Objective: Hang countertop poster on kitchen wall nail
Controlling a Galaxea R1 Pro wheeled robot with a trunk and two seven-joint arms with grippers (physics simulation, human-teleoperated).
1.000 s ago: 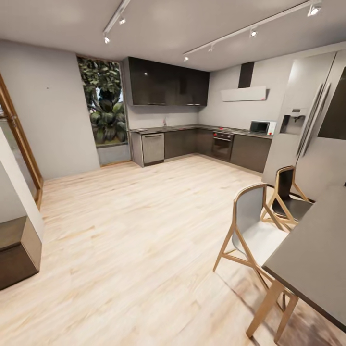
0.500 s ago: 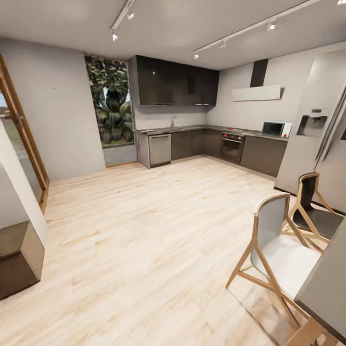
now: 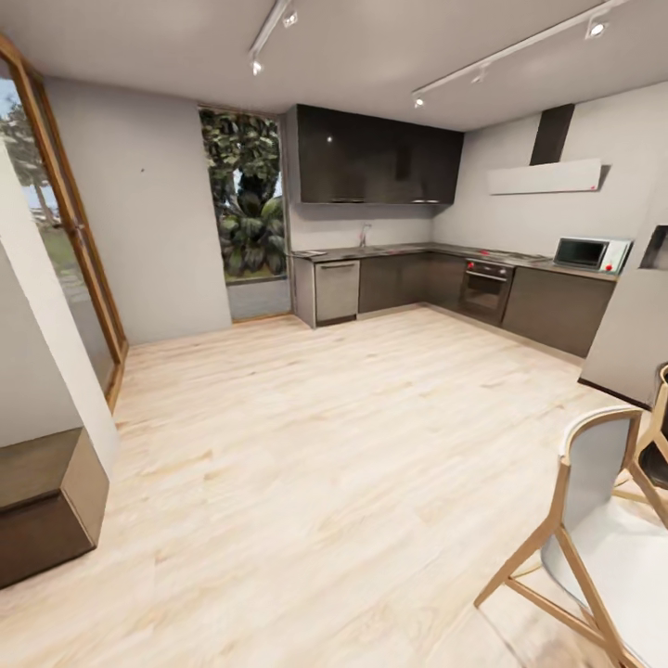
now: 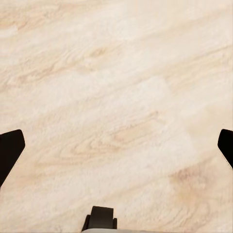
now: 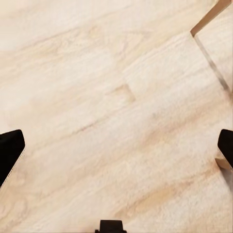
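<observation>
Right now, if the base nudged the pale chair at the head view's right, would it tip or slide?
The chair is probably light for its size: thin shell, slim wooden legs. Its legs splay wide, so it would likely slide rather than tip. The wood floor looks smooth, so little should hold it.

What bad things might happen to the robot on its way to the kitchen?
1. The chair stands close on the right; turning that way might bump its wooden legs.
2. The dark cabinet sits near on the left, so drifting that way may clip it.
3. The kitchen countertop is far across the wood floor, and the poster is too small to make out, so it may head for the wrong spot.
</observation>
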